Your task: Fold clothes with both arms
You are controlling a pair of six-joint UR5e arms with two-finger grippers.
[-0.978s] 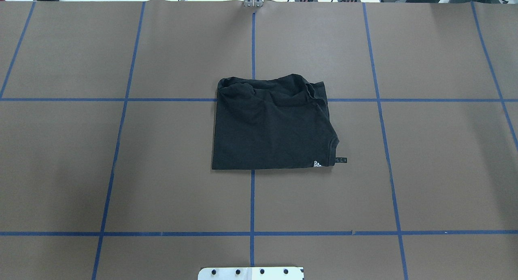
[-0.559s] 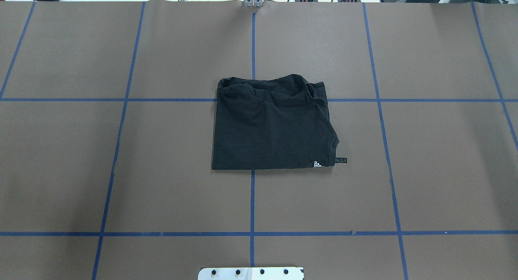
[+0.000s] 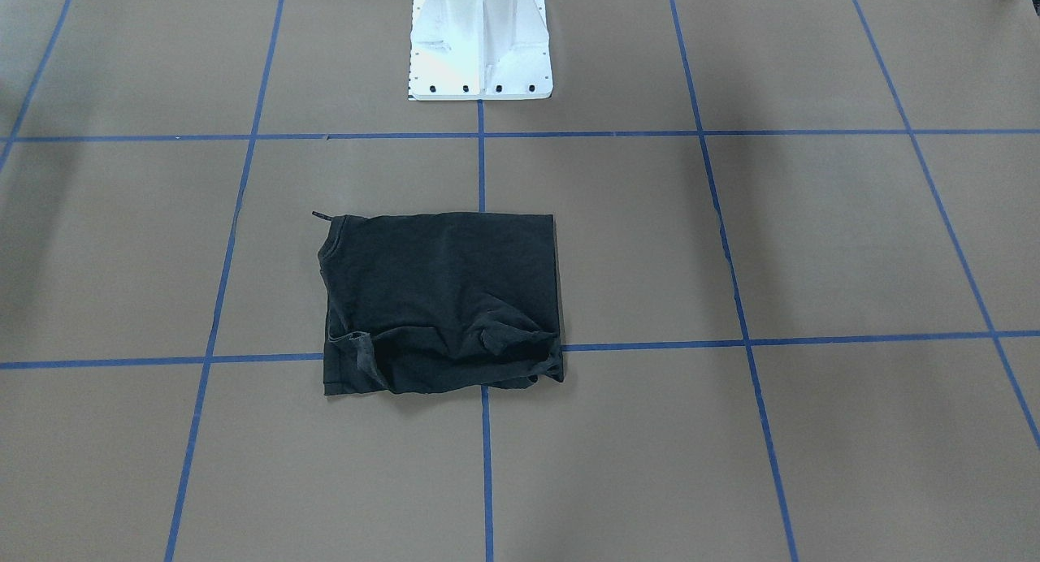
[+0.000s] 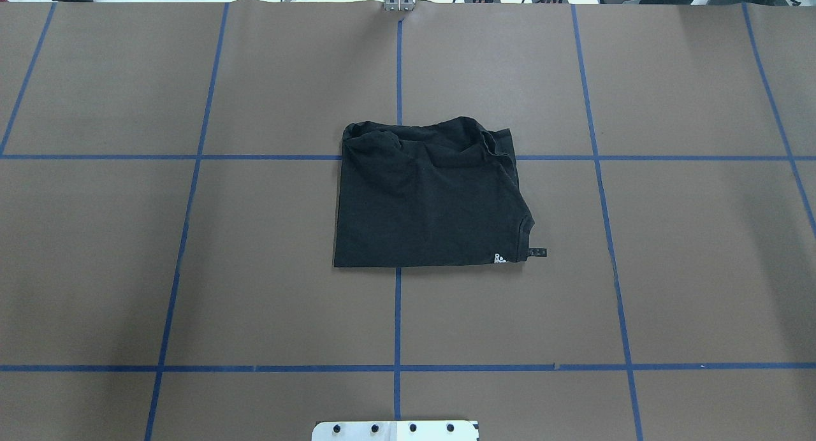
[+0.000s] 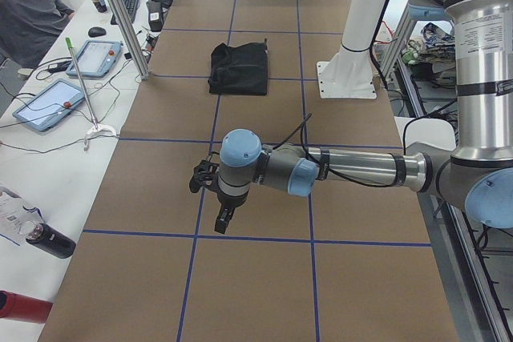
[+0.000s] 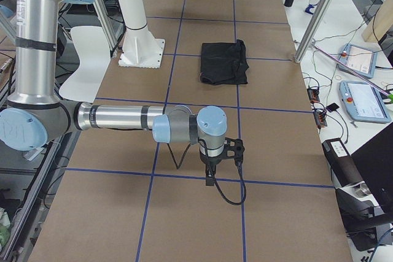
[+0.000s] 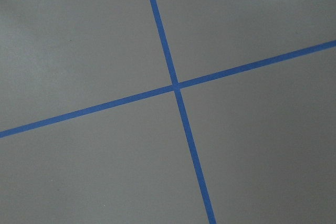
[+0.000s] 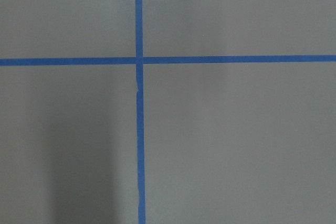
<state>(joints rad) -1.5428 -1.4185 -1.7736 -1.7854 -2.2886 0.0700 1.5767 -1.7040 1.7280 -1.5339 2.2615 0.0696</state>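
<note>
- Table: brown paper cover, w/ blue tape lines forming a grid.
- Left arm: silver-grey, light blue joint caps. Stretched low over the table's left end, seen only in ext. left view.
- Right arm: same build. Stretched low over the table's right end, seen only in ext. right view.
- Pedestal: white, bolted at the robot-side table edge on the centre line.
- T-shirt: black, folded to a rough rectangle, flat on mid-table. It straddles the centre line, and its far edge overlaps a cross line. The far edge is rumpled and the near edge straight. Well apart from both arms.
- Left hand: black, points down above the table, near a tape line. Holds nothing visible; fingers fully open. Its wrist cam shows only bare paper and a tape crossing.
- Right hand: black, points down well above the table. Holds nothing visible; fingers fully open. Its wrist cam likewise shows paper and a crossing.
- Tag: small, black, sticks out onto the paper at the shirt's near corner on the robot's right.
- Logo: small, white, on that same corner, just beside the tag.
</note>
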